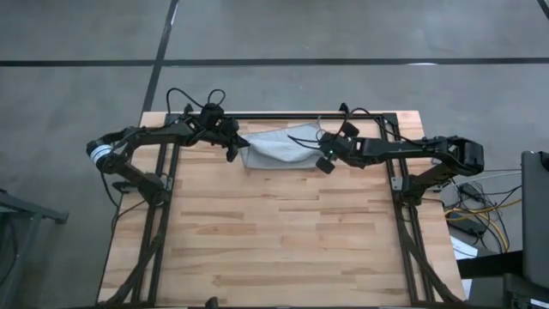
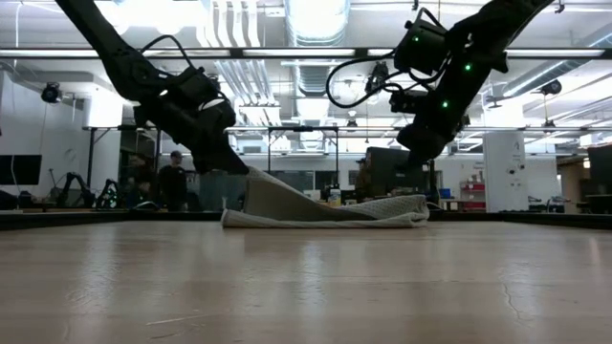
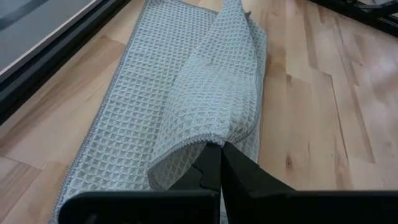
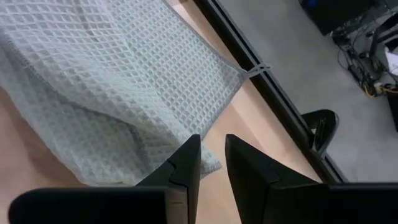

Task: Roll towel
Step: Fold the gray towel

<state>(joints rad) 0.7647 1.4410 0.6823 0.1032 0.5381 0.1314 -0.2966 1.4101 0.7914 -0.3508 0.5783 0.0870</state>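
The light grey-blue waffle towel (image 1: 279, 146) lies partly folded over near the table's far edge. It also shows in the low view (image 2: 325, 210), the left wrist view (image 3: 186, 81) and the right wrist view (image 4: 106, 74). My left gripper (image 3: 221, 146) is shut on the towel's left end (image 1: 243, 146) and holds it raised. My right gripper (image 1: 324, 161) hovers above the towel's right end (image 2: 421, 153). Its fingers (image 4: 212, 149) are a narrow gap apart and touch nothing. My left gripper pinches the hemmed edge (image 3: 208, 138) of the towel's folded-over left end between its two fingers. The fingers slant down from the table's left. That end (image 2: 256, 183) is lifted into a ridge that slopes down to the right. The rest lies on the table.
A black frame rail (image 1: 283, 115) runs along the table's far edge just behind the towel, also seen in the right wrist view (image 4: 267, 87). Bare wood (image 1: 274, 240) stretches toward the near edge. A person (image 2: 174, 180) stands in the room beyond the table.
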